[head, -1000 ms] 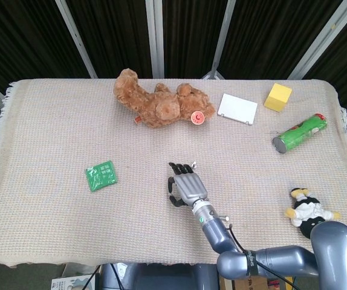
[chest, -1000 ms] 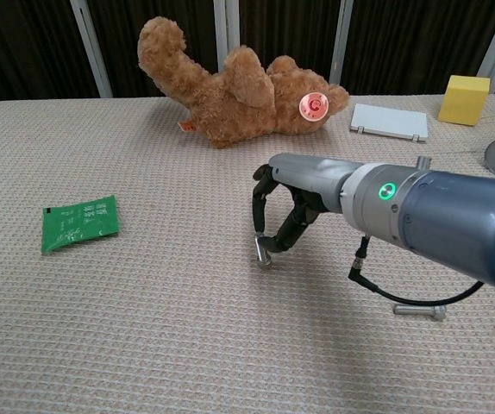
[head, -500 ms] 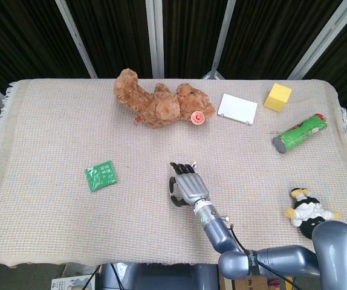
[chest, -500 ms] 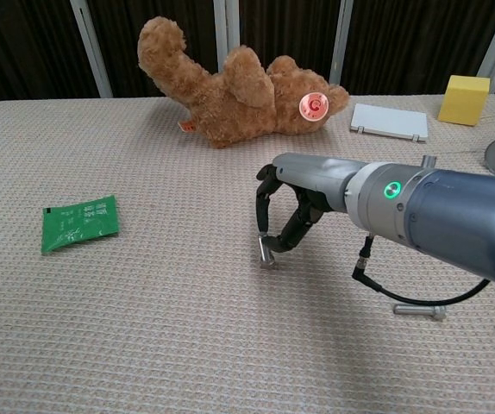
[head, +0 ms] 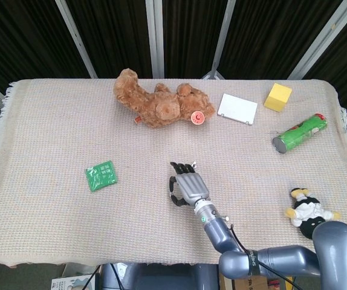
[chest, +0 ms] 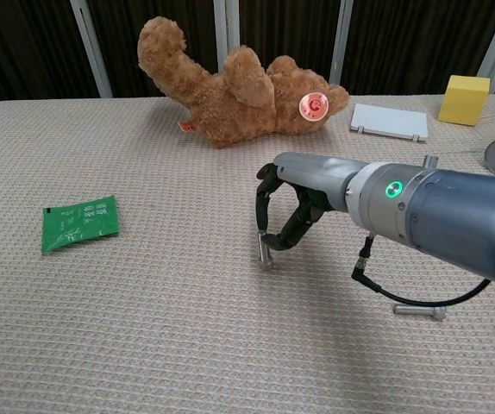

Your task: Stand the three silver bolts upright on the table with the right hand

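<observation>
At mid-desk (chest: 144, 345), the right hand (chest: 286, 211) pinches a silver bolt (chest: 265, 250) head-down, nearly vertical, steadying it to stand; another bolt (chest: 420, 311) lies flat nearby.

surface: table (head: 52, 133) under beige woven cloth
lying on it: teddy bear (head: 158, 106), green packet (head: 101, 176), white box (head: 237, 109), yellow block (head: 278, 96), green can (head: 299, 133), penguin toy (head: 308, 209), bolt (chest: 419, 312) flat

A brown teddy bear (head: 158, 104) lies at twelve o'clock, a green packet (head: 101, 176) at nine, a penguin toy (head: 307, 211) at four.
</observation>
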You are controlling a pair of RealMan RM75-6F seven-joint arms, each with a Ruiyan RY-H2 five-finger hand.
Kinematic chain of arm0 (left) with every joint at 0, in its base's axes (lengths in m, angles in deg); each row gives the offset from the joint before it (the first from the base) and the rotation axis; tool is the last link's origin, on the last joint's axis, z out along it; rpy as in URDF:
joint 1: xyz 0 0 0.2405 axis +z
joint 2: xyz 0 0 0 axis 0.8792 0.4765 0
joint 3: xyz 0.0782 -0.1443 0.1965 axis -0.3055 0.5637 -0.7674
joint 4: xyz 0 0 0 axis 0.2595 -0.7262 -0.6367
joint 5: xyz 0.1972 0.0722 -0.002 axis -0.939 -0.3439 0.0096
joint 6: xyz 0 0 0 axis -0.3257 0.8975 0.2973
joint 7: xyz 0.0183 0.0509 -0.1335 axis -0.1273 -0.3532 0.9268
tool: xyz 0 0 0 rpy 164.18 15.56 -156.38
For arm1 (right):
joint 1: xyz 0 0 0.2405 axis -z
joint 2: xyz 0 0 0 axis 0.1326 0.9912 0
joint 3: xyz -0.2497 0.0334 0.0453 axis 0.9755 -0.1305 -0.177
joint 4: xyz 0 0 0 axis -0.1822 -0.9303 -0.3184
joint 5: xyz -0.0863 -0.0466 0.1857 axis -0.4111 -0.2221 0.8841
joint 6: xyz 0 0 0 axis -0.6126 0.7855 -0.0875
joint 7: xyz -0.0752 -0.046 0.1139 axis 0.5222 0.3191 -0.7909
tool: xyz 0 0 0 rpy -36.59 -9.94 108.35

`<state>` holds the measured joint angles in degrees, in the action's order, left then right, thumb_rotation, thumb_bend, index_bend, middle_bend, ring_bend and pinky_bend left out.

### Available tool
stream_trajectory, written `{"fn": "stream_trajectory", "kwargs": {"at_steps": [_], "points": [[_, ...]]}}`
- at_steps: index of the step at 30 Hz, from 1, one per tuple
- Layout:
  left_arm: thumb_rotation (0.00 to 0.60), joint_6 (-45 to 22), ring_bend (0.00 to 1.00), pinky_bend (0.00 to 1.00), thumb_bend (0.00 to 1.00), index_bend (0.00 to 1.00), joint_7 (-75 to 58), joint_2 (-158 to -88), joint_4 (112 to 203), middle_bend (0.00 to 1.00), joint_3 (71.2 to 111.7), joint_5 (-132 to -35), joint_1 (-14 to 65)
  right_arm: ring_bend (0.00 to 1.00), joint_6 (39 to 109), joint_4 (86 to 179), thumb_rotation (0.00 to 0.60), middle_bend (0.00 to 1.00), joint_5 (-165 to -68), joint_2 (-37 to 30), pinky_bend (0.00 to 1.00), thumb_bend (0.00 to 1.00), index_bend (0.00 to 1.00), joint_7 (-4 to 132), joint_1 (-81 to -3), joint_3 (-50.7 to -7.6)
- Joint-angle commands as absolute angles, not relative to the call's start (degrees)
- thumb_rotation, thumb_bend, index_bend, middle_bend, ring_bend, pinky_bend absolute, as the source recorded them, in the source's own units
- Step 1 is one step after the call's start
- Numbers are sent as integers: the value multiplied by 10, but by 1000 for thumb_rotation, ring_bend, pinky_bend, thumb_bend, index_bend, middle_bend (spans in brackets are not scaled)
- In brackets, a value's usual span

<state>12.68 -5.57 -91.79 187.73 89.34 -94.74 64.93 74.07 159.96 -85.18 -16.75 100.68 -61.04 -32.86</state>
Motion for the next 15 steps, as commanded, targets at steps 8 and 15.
{"fn": "stream_trajectory", "kwargs": {"at_steps": [8,15], "points": [[600,127,0,63,75,32,-56,-918,1878,32,894,-946,649,0,737,1606,600,0,-851,-159,53,404,522,1007,-610,-324],[600,127,0,63,75,32,-58,-918,1879,32,894,-946,649,0,733,1611,600,0,-853,-154,47,405,518,1006,-610,-321]]}}
